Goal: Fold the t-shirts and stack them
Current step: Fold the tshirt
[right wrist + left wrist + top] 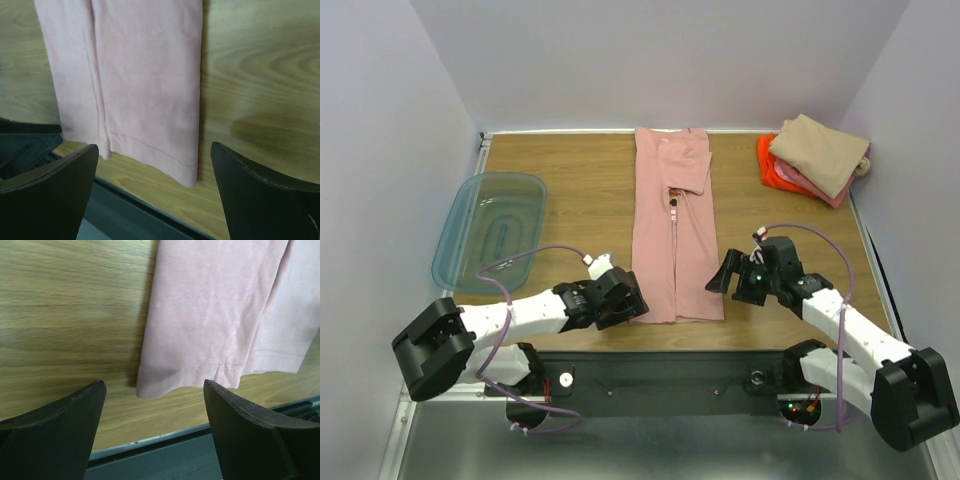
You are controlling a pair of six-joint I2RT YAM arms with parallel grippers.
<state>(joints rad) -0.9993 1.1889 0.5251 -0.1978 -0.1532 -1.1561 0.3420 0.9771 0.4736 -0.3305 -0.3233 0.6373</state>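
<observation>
A dusty-pink t-shirt [674,225] lies flat in the middle of the wooden table, folded lengthwise into a long strip with its hem near the front edge. A small print shows at mid-length. My left gripper [632,303] is open and empty at the hem's left corner [150,387]. My right gripper [718,280] is open and empty beside the hem's right corner [190,177]. A stack of folded shirts, tan [820,152] over pink [817,187] and orange [768,163], sits at the back right.
A clear teal plastic bin [490,228] lies at the left side of the table. The table's metal front rail [150,440] runs just below both grippers. White walls enclose the table on three sides.
</observation>
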